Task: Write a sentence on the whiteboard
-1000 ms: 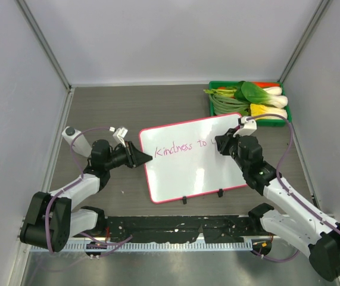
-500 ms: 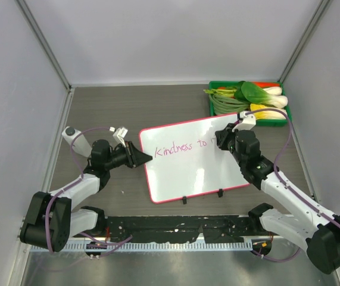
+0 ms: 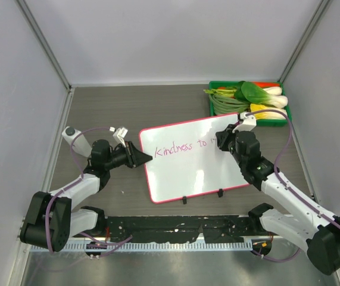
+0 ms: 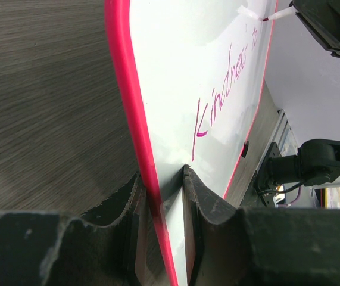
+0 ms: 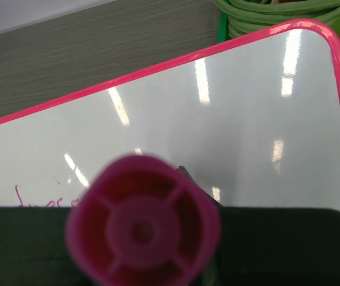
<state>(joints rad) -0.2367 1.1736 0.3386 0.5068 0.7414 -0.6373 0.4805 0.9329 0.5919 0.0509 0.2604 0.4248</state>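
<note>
Left gripper (image 4: 164, 179) pinches the whiteboard (image 3: 193, 173) by its left edge; right gripper (image 3: 222, 142) is clamped on a marker (image 5: 143, 220) over the board's right half.
The left jaws straddle the thin pink frame, one finger on each face. The board looks stiff, light and glossy, probably slick, so the framed rim seems the surest hold. It is held tilted over the grained table (image 3: 110, 107). The sentence (image 3: 181, 147), thin magenta cursive, runs across the board's upper part. The marker is a slim pink cylinder. A green tray (image 3: 211, 98) sits beyond the board's far right corner.
</note>
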